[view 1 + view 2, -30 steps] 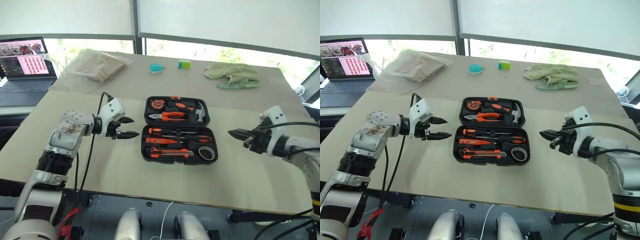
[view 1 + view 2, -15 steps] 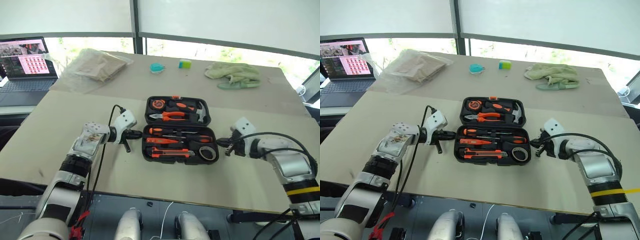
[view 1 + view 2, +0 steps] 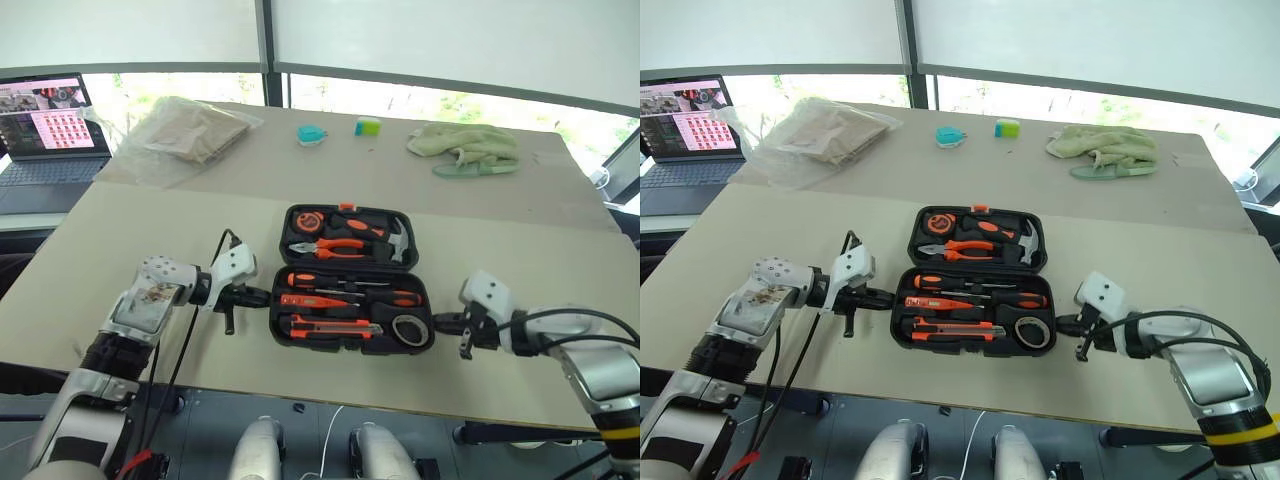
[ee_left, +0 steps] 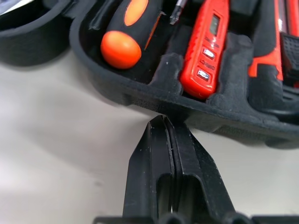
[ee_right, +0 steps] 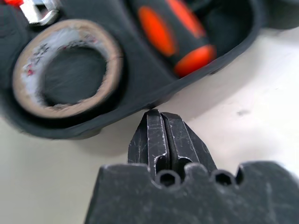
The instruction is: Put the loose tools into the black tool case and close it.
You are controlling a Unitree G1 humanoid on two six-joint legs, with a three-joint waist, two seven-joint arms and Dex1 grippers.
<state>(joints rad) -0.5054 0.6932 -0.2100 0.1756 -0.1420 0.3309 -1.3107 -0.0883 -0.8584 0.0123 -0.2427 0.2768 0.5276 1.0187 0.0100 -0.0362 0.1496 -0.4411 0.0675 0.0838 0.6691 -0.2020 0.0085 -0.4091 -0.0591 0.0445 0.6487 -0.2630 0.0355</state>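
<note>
Tool case, black and open flat near the middle of the table, is now bracketed by both of the robot's arms, which have swung in and dropped to table height from wide, raised positions a second ago. At the far left sits a laptop, and beyond it a plastic-wrapped bundle; neither has shifted. The left gripper, open a second ago, has pinched its black fingers together on nothing and rests its tip against the case's left rim, as the left wrist view shows. Inside the near half, the loose tools lie in their recesses: the screwdrivers, the utility knife and, at the right end, the greyish ring. The far half holds the pliers and a hammer. The case itself has slid a little nearer and leftward on the table. At right, the right gripper, fingers pressed shut and empty as before, has come to the case's right rim just beside the ring. Far right on the table lies a green cloth. With no tool left outside, packing looks done; the closed tips at both rims suggest the arms are setting up to fold the case shut, which is not yet begun.
</note>
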